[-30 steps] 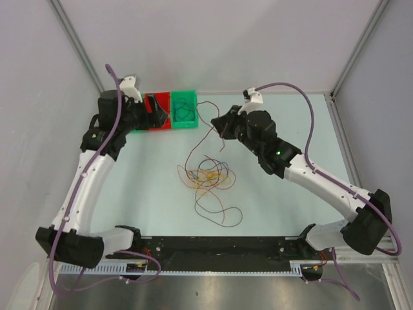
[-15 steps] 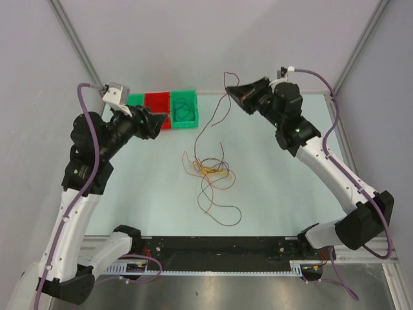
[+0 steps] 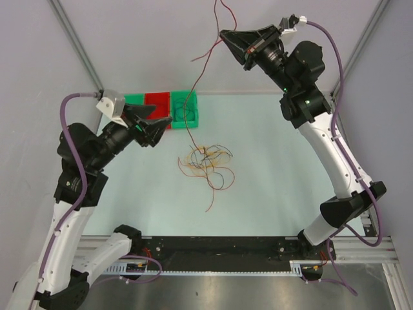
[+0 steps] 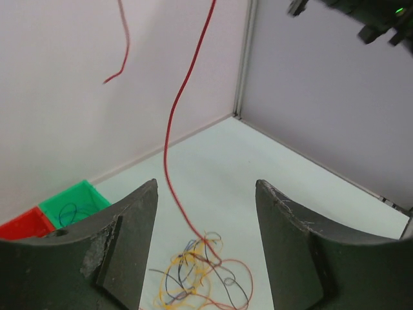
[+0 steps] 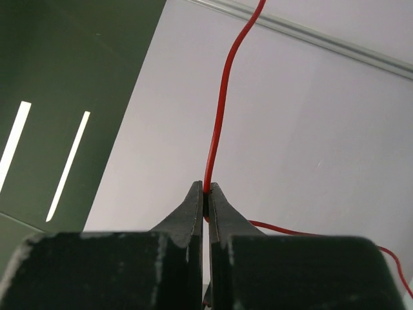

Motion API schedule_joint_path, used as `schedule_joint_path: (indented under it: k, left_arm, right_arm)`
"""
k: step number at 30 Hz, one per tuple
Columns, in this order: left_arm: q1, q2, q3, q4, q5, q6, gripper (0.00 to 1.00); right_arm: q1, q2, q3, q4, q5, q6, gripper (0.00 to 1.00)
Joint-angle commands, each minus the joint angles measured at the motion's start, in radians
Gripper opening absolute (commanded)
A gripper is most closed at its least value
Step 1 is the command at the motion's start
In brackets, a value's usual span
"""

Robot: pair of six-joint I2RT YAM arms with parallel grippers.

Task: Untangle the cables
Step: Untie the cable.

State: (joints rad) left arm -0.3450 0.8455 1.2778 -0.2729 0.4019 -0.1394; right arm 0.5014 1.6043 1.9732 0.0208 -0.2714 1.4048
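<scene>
The cables (image 3: 205,161) lie tangled in the middle of the counter (image 3: 277,168), one red cable (image 3: 201,70) rising from the heap to the right end effector (image 3: 224,34), clamped on it atop a high-stretched arm. The left end effector (image 3: 160,123) hangs wide open, empty, its arm bent.

Robotics lab test cell, plain grey wall panels (image 3: 161,39), aluminium corner posts (image 3: 79,45), pale green tabletop (image 3: 271,194)

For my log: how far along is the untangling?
Done: a few wires lie in the right-hand green bin. In hand: the right tool, shut on a red wire, holds it high above the tangle. Left: that tangle of wires; the left tool is open, empty.
</scene>
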Motion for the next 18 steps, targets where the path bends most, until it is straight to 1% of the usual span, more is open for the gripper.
schedule_joint_path:
  k: [1,5,8,9,13,18]
  left_arm:
    - [-0.017,-0.019,0.041,0.125,0.070,0.032,0.67]
    - [-0.034,0.007,0.063,0.181,0.106,0.038,0.66]
    - [-0.060,0.053,0.104,0.184,0.123,0.067,0.66]
    - [-0.081,0.067,0.132,0.176,0.121,0.098,0.67]
    - [-0.144,0.130,0.169,0.115,0.052,0.185,0.71]
    - [-0.199,0.165,0.172,0.104,0.009,0.256,0.76]
  right_arm:
    - [0.028,-0.007,-0.042,0.022,-0.026,0.039,0.00]
    - [0.069,-0.021,-0.117,0.071,-0.026,0.049,0.00]
    - [0.084,-0.035,-0.171,0.083,-0.020,0.052,0.00]
    - [0.089,-0.044,-0.181,0.088,-0.019,0.051,0.00]
    - [0.092,-0.069,-0.232,0.093,-0.017,0.054,0.00]
    - [0.094,-0.093,-0.283,0.097,-0.022,0.060,0.00]
